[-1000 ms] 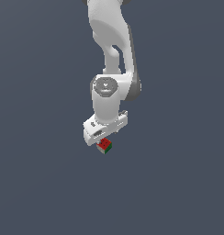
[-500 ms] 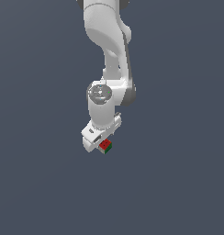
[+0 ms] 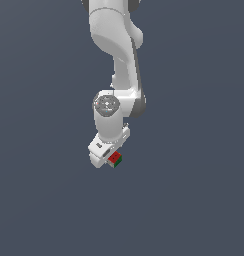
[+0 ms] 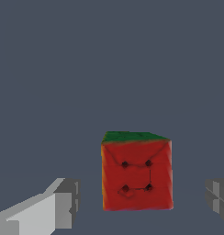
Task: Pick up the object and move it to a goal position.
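The object is a tiny cube [image 4: 137,176] with a red face bearing dark marks and a green face above it. It rests on the grey floor, and in the exterior view the cube [image 3: 114,159] sits just beneath the white hand. My gripper [image 4: 140,198] is open and straddles it. One of the fingers [image 4: 58,209] stands off one side of the cube and the other finger [image 4: 218,196] off the opposite side, with a clear gap on each side. In the exterior view the gripper [image 3: 111,158] is low over the cube, and the hand hides its fingers.
A plain grey floor [image 3: 194,200] surrounds the cube in both views. The white arm [image 3: 116,45] rises from the hand to the exterior view's upper edge.
The wrist and hand have sunk lower and shifted slightly to the exterior view's left, settling over the cube. The cube has stayed where it was.
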You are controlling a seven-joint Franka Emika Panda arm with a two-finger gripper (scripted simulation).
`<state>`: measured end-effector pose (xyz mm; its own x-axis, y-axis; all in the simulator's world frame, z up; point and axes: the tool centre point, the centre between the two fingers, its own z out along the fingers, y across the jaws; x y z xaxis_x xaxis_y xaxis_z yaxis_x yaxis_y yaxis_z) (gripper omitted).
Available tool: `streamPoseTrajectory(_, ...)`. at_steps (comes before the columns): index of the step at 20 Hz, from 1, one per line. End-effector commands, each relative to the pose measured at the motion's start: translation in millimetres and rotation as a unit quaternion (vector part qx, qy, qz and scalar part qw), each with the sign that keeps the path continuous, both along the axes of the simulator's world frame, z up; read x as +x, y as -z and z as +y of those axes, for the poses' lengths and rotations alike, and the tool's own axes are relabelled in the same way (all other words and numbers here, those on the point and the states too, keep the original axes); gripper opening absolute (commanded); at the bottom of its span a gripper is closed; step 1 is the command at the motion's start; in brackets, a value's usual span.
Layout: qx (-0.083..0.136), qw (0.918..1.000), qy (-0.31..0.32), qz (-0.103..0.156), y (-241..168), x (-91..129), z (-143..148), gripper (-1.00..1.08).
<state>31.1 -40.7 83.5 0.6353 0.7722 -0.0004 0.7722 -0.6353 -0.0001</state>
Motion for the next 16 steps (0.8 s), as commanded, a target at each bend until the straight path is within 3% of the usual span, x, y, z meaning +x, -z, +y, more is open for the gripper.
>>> streamPoseTrajectory(1,0.0,1.0,0.0,0.0,0,0,0,1.0)
streamPoseTrajectory(16,0.0,1.0,-0.002,0.0,50,-1,0,1.0)
